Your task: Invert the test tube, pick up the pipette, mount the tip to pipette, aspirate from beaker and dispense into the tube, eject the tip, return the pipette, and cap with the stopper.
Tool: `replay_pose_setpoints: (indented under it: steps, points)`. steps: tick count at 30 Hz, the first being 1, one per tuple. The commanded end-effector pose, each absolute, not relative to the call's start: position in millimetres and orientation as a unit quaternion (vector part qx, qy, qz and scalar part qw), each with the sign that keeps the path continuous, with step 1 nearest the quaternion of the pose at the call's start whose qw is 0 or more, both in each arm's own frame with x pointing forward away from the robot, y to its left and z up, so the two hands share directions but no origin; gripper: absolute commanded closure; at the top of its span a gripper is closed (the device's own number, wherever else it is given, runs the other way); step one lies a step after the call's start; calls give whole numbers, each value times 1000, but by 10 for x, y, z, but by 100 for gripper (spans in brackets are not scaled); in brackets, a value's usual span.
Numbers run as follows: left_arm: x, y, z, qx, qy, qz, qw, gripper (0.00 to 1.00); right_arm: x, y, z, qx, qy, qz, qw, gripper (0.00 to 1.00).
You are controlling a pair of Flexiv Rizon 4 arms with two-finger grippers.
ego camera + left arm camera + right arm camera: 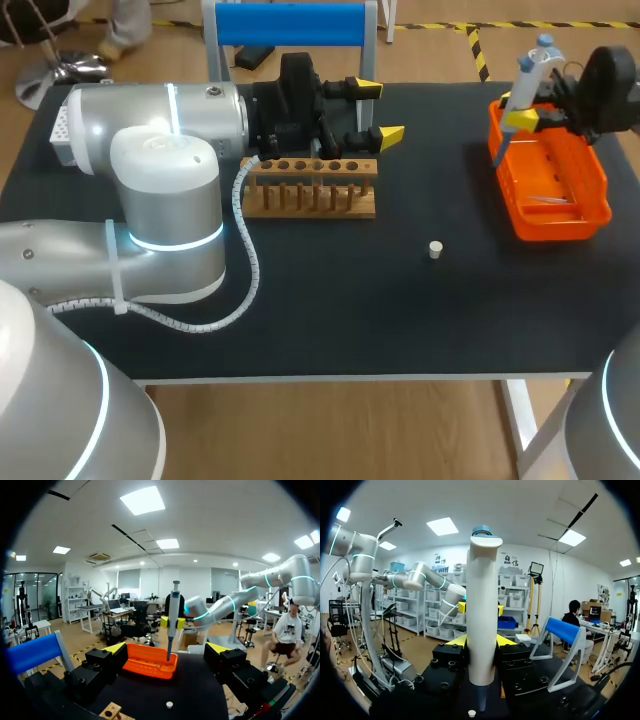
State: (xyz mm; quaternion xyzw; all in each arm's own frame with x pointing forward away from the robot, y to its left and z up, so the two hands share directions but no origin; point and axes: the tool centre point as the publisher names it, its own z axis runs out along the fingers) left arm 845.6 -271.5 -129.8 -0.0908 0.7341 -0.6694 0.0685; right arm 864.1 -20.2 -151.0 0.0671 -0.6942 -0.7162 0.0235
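Head view: my R gripper clamps pipette upright at orange tray far end; my L gripper spread wide just beyond wooden rack; white stopper on mat btwn rack and tray.

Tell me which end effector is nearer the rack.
Left. The left end effector hangs just beyond the rack; the right end effector holds the pipette over the tray, far off.

We are in a laboratory, by the look of it. Our black tabletop carries a wooden test-tube rack and an orange tray, with a pipette held over it.
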Motion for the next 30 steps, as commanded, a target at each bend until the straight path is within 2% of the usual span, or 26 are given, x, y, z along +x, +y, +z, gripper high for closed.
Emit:
replay_pose_setpoints:
  steps: [1,30]
  points:
    - [8450,-2731,-1311,-92,733,-671,71,0,8629,-205,-1497,66,-696,-715,22,100]
    - [8450,-2731,-1311,-92,733,-671,71,0,8427,1175,-1634,86,-705,-701,57,100]
